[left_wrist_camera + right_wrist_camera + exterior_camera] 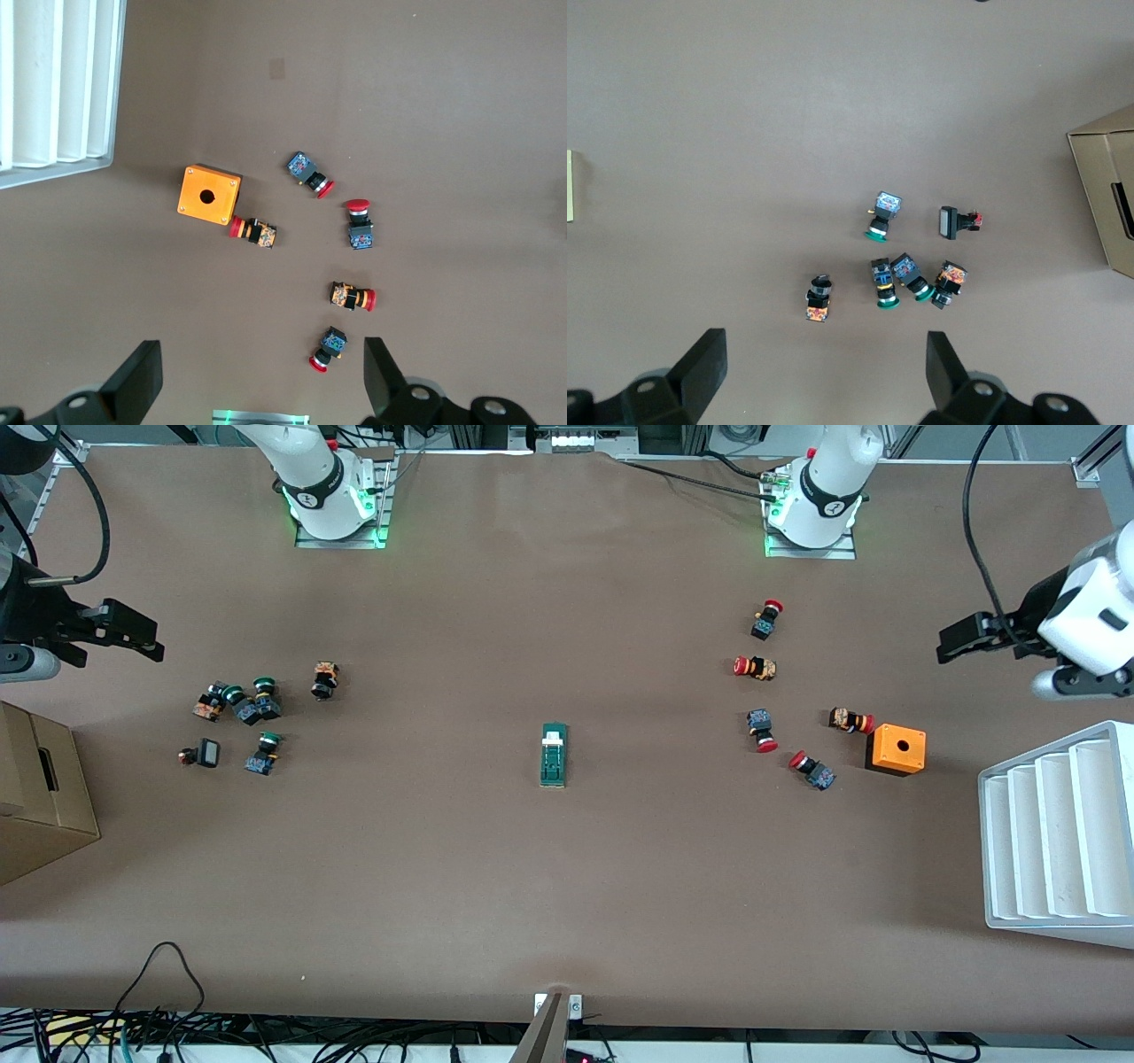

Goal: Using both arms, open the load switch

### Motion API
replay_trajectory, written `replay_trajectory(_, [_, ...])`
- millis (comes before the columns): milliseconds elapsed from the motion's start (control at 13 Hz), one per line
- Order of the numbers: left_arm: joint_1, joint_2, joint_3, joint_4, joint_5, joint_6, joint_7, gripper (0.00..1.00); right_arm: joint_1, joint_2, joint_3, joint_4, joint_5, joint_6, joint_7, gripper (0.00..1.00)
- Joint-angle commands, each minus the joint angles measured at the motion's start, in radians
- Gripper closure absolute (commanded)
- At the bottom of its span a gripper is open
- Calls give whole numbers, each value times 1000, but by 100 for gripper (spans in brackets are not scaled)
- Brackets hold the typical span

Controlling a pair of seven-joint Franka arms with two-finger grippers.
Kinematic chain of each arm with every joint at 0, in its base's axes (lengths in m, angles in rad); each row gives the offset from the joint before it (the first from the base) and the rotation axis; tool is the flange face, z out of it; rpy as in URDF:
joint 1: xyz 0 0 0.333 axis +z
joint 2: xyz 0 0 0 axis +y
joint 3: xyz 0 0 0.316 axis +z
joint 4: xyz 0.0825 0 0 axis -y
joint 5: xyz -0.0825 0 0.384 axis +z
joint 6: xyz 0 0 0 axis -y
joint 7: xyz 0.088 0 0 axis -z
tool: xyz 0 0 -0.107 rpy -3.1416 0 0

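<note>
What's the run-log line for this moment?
load switch: mid-table, untouched | left pincer: open, moving | right pincer: open, waiting

Even overhead light, soft short shadows under parts, green glow at arm bases, pics sharp, no glare

Front cam high, facing robots; wrist cams look straight down.
Shared: orange box (896, 749) (209, 196), cardboard box (40, 793) (1107, 199).

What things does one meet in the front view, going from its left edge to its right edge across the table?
Cardboard box → green-capped buttons → load switch → red-capped buttons → orange box → white rack.
</note>
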Motion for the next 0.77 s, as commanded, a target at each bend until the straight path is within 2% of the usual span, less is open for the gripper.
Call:
replay_trajectory(0, [-10,-43,45,-35,-24,21,89,0,-3,1,6,17,-17,-19,4,1])
replay_trajectory(154, [-9,-52,67,-35,-23,18,126,0,-3,1,6,17,-17,-19,4,1])
replay_trajectory(692, [-26,-72,70,-32,-18,9,126,0,-3,1,6,17,-17,-19,4,1])
